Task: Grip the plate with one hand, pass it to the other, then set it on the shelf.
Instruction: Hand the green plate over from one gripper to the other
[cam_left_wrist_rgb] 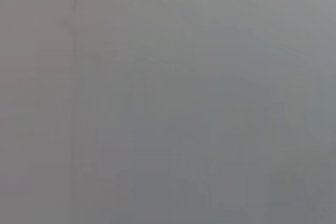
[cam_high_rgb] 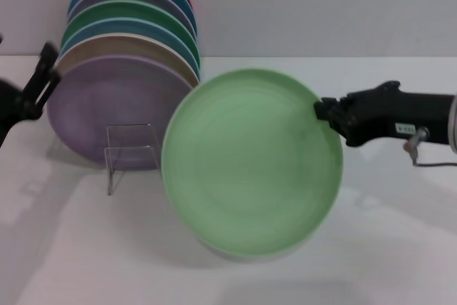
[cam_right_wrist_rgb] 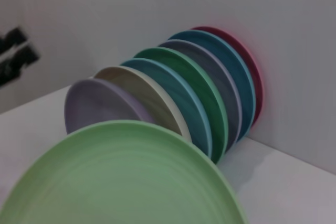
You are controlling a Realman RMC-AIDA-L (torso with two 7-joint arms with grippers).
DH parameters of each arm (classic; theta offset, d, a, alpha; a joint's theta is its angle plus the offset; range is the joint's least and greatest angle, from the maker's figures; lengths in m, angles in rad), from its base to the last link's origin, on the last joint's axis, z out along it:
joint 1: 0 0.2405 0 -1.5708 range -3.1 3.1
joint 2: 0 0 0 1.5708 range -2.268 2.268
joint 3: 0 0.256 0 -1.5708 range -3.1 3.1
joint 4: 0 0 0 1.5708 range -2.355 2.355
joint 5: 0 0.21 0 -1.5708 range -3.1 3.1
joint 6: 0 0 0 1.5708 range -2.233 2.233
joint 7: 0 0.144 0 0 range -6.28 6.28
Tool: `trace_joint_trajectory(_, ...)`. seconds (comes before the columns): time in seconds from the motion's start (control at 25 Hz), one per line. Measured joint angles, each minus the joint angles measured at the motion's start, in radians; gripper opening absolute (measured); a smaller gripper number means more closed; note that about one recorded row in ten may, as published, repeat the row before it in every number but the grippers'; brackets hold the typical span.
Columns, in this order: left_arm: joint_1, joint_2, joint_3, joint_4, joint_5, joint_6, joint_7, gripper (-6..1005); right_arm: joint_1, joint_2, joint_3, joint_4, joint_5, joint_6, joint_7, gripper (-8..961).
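Plate, round, shallow, matte light-green (cam_high_rgb: pixel 251 162), hangs tilted over the white table (cam_high_rgb: pixel 385 248), our right gripper's (cam_high_rgb: pixel 323 111) jaws clamped on its right rim. Metal wire rack (cam_high_rgb: pixel 132 149) waits left; left gripper (cam_high_rgb: pixel 39 80) beyond, jaws unclear.

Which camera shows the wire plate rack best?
The head view: the shelf stands in plain sight in front of the lilac plate, left of the plate that the right gripper holds. The right wrist view shows only plates and the left gripper's jaws; the left wrist view shows nothing recognisable.
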Motion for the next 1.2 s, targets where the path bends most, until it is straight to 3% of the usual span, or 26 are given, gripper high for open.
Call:
trace_joint_trajectory(0.08,0.046,0.047,0.015,-0.245,0.0,-0.262,0.041,783,-0.029,0.001,-0.005,-0.009,0.022,-0.032,-0.058,16)
trace_joint_trajectory(0.12,0.052,0.056,0.017,-0.289,0.0,-0.3,0.048,783,-0.042,0.002,-0.008,-0.014,0.028,-0.051,-0.084,16)
trace_joint_trajectory(0.2,0.081,0.11,0.02,-0.529,0.001,-0.571,0.065,781,-0.068,0.003,-0.013,-0.024,0.034,-0.094,-0.132,16)
trace_joint_trajectory(0.36,0.071,0.203,0.02,-0.856,0.0,-0.942,0.029,776,-0.107,0.005,-0.031,-0.055,0.046,-0.206,-0.236,16)
trace_joint_trajectory(0.48,0.05,0.231,0.019,-1.018,-0.002,-1.151,0.009,773,-0.126,0.005,-0.04,-0.099,0.107,-0.274,-0.346,17)
trace_joint_trajectory(0.6,0.024,0.233,0.017,-1.128,-0.013,-1.315,0.031,769,-0.138,0.005,-0.038,-0.181,0.271,-0.326,-0.53,17)
trace_joint_trajectory(0.68,-0.003,0.223,0.012,-1.187,-0.046,-1.422,0.075,767,-0.139,0.005,-0.034,-0.244,0.403,-0.333,-0.669,17)
trace_joint_trajectory(0.8,-0.054,0.187,-0.046,-1.234,-0.229,-1.596,0.238,763,-0.138,0.004,-0.023,-0.344,0.587,-0.33,-0.874,17)
trace_joint_trajectory(0.92,-0.103,0.119,-0.173,-1.232,-0.494,-1.809,0.477,760,-0.139,0.001,-0.01,-0.414,0.735,-0.301,-1.049,17)
trace_joint_trajectory(1.04,-0.126,-0.032,-0.356,-1.215,-0.694,-2.051,0.742,757,-0.137,0.001,0.012,-0.462,0.807,-0.262,-1.134,17)
trace_joint_trajectory(1.08,-0.127,-0.071,-0.398,-1.212,-0.721,-2.102,0.793,755,-0.13,0.001,0.021,-0.474,0.814,-0.256,-1.14,17)
trace_joint_trajectory(1.12,-0.13,-0.097,-0.425,-1.206,-0.726,-2.144,0.835,754,-0.12,0.0,0.027,-0.488,0.818,-0.249,-1.151,17)
trace_joint_trajectory(1.2,-0.141,-0.097,-0.424,-1.195,-0.727,-2.168,0.851,752,-0.115,-0.001,0.031,-0.493,0.819,-0.247,-1.159,17)
